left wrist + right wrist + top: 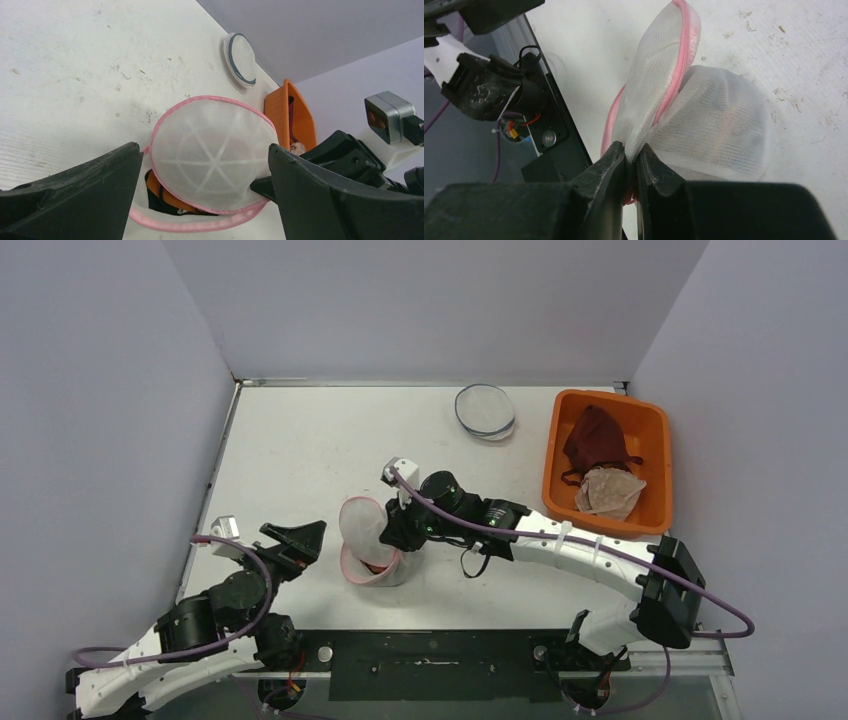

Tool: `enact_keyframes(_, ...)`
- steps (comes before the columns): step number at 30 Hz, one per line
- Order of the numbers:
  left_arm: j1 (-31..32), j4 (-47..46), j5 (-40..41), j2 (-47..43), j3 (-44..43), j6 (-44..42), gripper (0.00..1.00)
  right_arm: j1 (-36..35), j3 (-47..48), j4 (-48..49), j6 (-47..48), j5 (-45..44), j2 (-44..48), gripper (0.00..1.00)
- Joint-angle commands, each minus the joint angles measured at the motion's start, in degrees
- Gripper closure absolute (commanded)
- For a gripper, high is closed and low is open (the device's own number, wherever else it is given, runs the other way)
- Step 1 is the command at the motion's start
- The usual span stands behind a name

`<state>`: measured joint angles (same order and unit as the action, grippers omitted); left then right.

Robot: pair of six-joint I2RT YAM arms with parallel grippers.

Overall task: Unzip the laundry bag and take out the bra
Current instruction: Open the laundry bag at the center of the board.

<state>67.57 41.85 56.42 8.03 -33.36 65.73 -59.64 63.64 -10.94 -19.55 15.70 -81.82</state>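
- Black fingers (611, 165) of the right gripper (631, 152) fill the bottom of the right wrist view. They are pressed together on a fold of white mesh, at the spot where the round flap meets the body of the laundry bag (724, 125).
- That flap (659, 75), edged in pink, stands up on edge and away from the bag's body, so the bag is open along most of its rim.
- From above, the bag sits near the middle of the table (300, 440), a little toward the near edge, with the right arm reaching in from the right to hold it.
- The left gripper (204, 150) has its fingers spread wide apart and holds nothing. It sits just to the left of the bag and does not touch it.
- Seen from the left wrist, the flap faces the camera as a pink-rimmed disc with white ribs radiating from its centre.
- Below the flap, in the gap at the bag's mouth, a bit of orange and black fabric (159, 192) shows inside. It may be the bra, though too little is visible to be sure.
- An orange bin (655, 430) stands at the far right of the table, well apart from the bag, holding a dark red garment (595, 440) and a pale one (610, 490).
- A flat round mesh disc (485, 410) with a dark rim lies near the far edge, just left of the bin.
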Motion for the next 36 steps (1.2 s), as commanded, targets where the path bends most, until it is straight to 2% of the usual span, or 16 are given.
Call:
enact_keyframes(1, 0.16, 1.58, 2.65, -1.83, 0.00, -1.84, 0.04, -0.06, 2.66, -0.98, 4.87, 5.11, 4.41, 0.95)
enact_keyframes(4, 0.17, 0.38, 2.07, -3.20, 2.11, -1.60, 0.04, 0.68, 2.18, -3.27, 6.60, 4.45, 5.36, 0.95)
enact_keyframes(8, 0.12, -1.15, -0.01, -6.16, 6.06, -0.71, 0.04, 3.16, -3.95, -2.97, 7.42, 3.83, 6.38, 0.95)
enact_keyframes(14, 0.20, -8.06, -10.96, -10.48, 13.89, -5.29, 0.04, 4.89, -13.69, -0.77, 5.34, 0.03, 10.06, 0.95)
enact_keyframes(18, 0.14, -11.69, -17.62, -4.60, 16.86, -5.79, 0.04, 6.02, -17.74, -0.40, 4.11, -0.81, 12.23, 0.95)
enact_keyframes(25, -0.20, -23.00, -25.10, 14.10, 17.70, -6.51, 0.00, 7.09, -21.00, -1.49, 2.50, -2.96, 15.78, 0.95)
enact_keyframes(28, -0.82, -25.54, -27.54, 17.64, 17.51, -7.07, 0.13, 7.42, -21.58, -2.58, 1.87, -4.19, 17.62, 0.88)
enact_keyframes(30, -1.32, -26.29, -28.51, 17.62, 18.19, -7.29, 0.19, 7.43, -21.91, -3.28, 1.51, -4.79, 18.72, 0.85)
enact_keyframes(36, -5.17, -26.75, -31.01, 14.29, 21.45, -6.74, 0.35, 7.42, -23.21, -4.35, 1.27, -5.15, 21.12, 0.84)
